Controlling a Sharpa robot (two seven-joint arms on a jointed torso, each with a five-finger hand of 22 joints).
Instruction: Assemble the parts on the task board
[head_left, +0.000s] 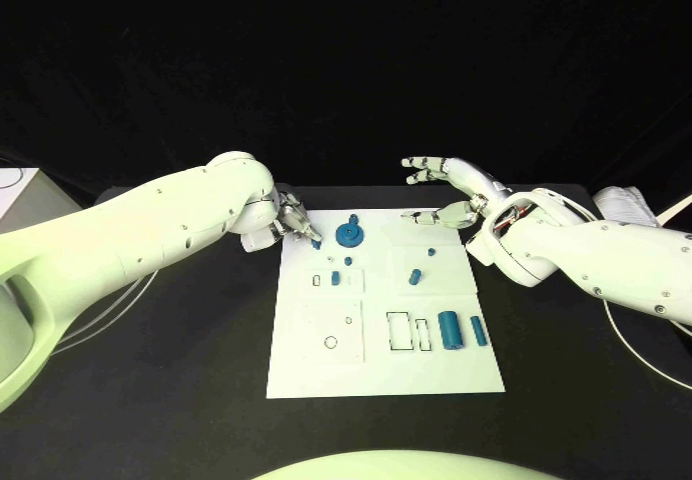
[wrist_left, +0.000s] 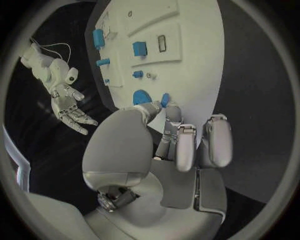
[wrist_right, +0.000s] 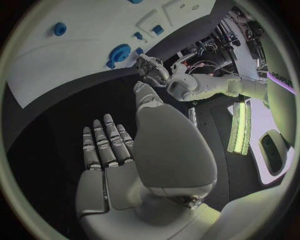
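The white task board (head_left: 387, 370) lies flat in the middle of the black counter (head_left: 159, 400), its long side running from near to far. Small blue parts are scattered over it: a round disc-shaped part (head_left: 351, 236) near the far left corner, a few little pegs (head_left: 414, 276) around the middle, and two upright-looking cylinders (head_left: 450, 327) side by side toward the near right.

At the board's far left corner, the left robot hand (head_left: 296, 222) reaches down with its fingers drawn together, pinching a small blue part (head_left: 317, 242) right at the board's edge, just beside the round disc.

Over the far right corner, the right robot hand (head_left: 450, 190) hangs released, palm showing and fingers spread apart, grasping nothing. It sits above the counter just beyond the board, well apart from the left robot hand.
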